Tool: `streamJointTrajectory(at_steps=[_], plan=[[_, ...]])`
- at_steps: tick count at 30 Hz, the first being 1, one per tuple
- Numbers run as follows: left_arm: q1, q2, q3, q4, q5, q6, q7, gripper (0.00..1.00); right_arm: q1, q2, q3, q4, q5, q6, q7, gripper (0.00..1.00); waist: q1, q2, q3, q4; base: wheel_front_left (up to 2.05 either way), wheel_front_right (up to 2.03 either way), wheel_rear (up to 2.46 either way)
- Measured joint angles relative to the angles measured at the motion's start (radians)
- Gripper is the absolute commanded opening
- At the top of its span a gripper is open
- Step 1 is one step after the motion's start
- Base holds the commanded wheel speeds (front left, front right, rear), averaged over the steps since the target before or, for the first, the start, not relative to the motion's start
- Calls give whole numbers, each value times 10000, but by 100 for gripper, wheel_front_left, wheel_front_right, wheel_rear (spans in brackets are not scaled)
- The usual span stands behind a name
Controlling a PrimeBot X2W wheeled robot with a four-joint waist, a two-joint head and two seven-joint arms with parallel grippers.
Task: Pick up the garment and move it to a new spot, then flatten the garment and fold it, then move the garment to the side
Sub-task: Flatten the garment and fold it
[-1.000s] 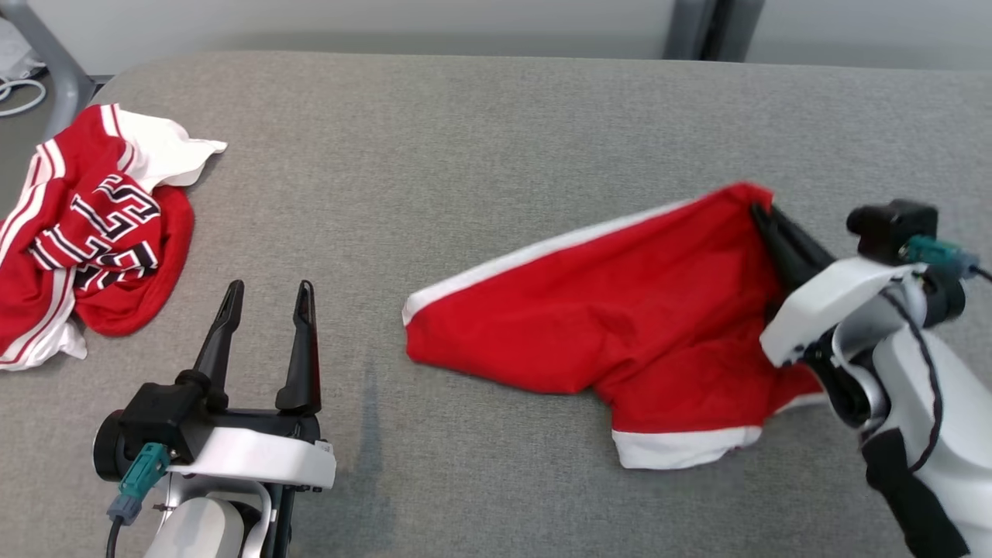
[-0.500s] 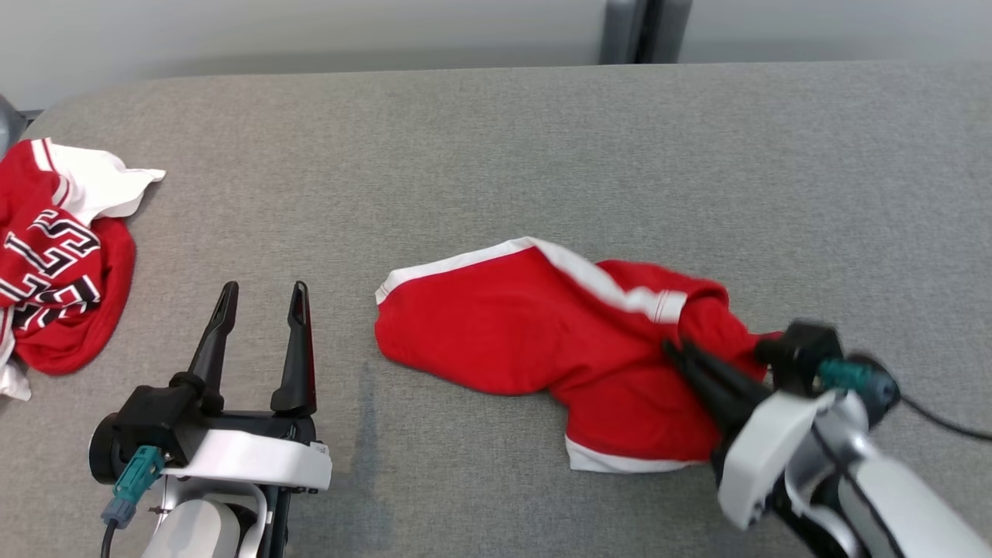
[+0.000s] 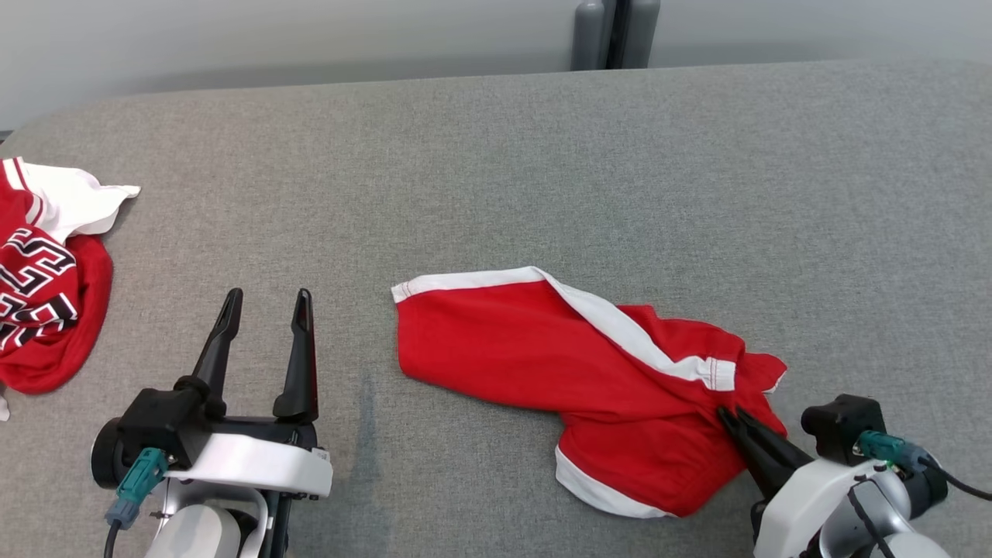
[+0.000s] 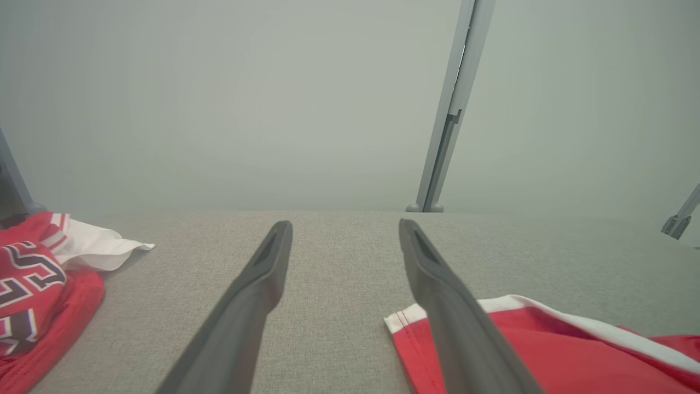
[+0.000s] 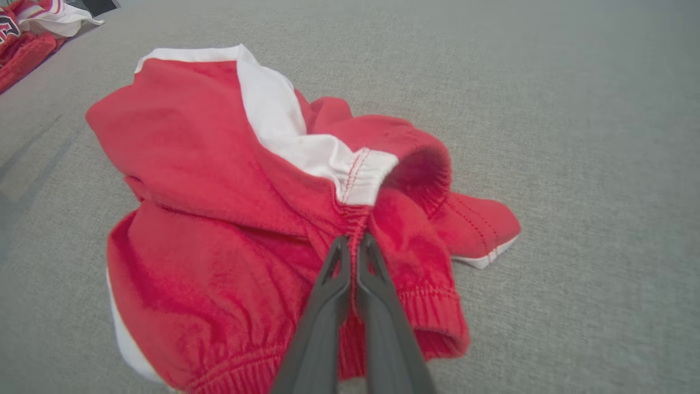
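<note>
R gripper (image 3: 730, 415): fingers clenched on elastic hem of red garment (image 3: 527, 356). Garment lies crumpled on grey counter (image 3: 465, 170), right of centre. L gripper (image 3: 267, 298): fingers spread, empty, just beside garment's left edge. Lettered jersey (image 3: 39, 310) at far left.

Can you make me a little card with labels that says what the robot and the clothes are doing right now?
table: grey cloth top
shorts: red with white trim, rumpled on the table, not flat
right gripper: shut, pinching the shorts at a gathered edge
left gripper: open, holding nothing, to the left of the shorts
jersey: red and white, bunched at the far left, apart from the shorts
folding: not yet done
</note>
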Motion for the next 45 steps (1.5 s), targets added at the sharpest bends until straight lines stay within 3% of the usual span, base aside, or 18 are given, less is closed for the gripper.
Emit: streamJointTrajectory(at_steps=[1, 2, 9, 16, 21, 38, 45], plan=[[19, 4, -4, 10, -13, 21, 25, 100, 16, 46, -23, 144, -27, 0, -50, 62, 0, 0, -29, -3, 0, 0, 0], [50, 2, -15, 19, -27, 25, 31, 100, 71, 132, -63, 236, -12, 0, -138, 100, 0, 0, -63, -8, 0, 0, 0], [350, 86, -10, 48, -73, 161, 111, 100, 517, 533, -884, 382, -196, -2, -690, 100, 0, 0, -415, -81, 0, 0, 0], [767, 314, 182, -13, -127, 426, 224, 100, 1001, 792, -2288, -765, -412, -2, -1151, 100, 0, 0, -976, -262, 0, 0, 0], [906, 462, 282, -104, -174, 552, 324, 100, 693, 1388, -3505, -1319, -943, -2, -1684, 100, 0, 0, -1280, -345, 0, 0, 0], [1004, 681, 132, -113, -280, 531, 660, 100, 263, 1791, -3455, -1252, -1181, -2, -1962, 100, 0, 0, -1252, -286, 0, 0, 0], [221, 629, -257, 180, -470, -4, 1179, 100, -107, 1781, -3373, -1338, -1166, -2, -2105, 100, 0, 0, -959, -322, 0, 0, 0]])
